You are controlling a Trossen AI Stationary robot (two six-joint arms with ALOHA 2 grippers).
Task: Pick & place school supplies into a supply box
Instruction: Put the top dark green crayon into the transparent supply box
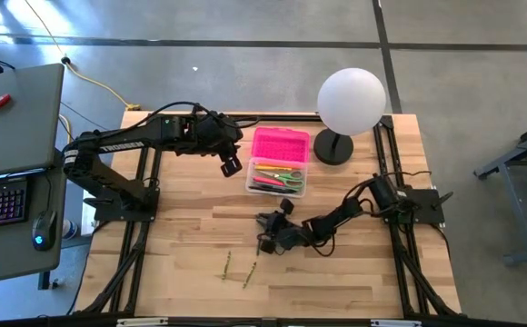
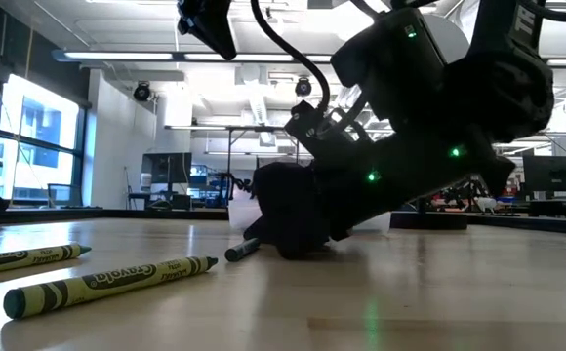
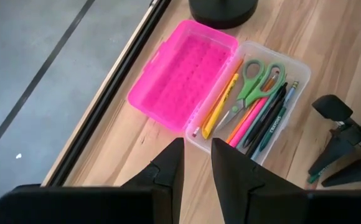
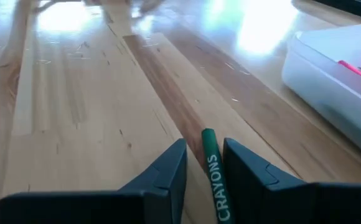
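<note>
Right gripper (image 4: 204, 163) low on table, fingers closing around dark green crayon (image 4: 213, 167), white "CRAYONS" lettering, tip pointing forward. Left gripper (image 3: 196, 163) slightly parted above open supply box (image 3: 264, 134).

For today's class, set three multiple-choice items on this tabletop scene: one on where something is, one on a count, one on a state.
1. Where does the white globe lamp stand?
A. On the table's far edge, beside the supply box
B. On the near edge, between the crayons
C. On the grey desk

2. How many olive crayons lie loose near the table's front edge?
A. None
B. Two
C. Five

3. What is the state of the box's pink lid?
A. Shut
B. Taken off and lying on the floor
C. Swung open, lying flat behind the box

Answers:
1. A, the high view shows the lamp's base next to the box at the far side.
2. B, both the high and low views show two.
3. C, the left wrist view shows the lid folded back, with scissors and pens visible inside the box.
</note>
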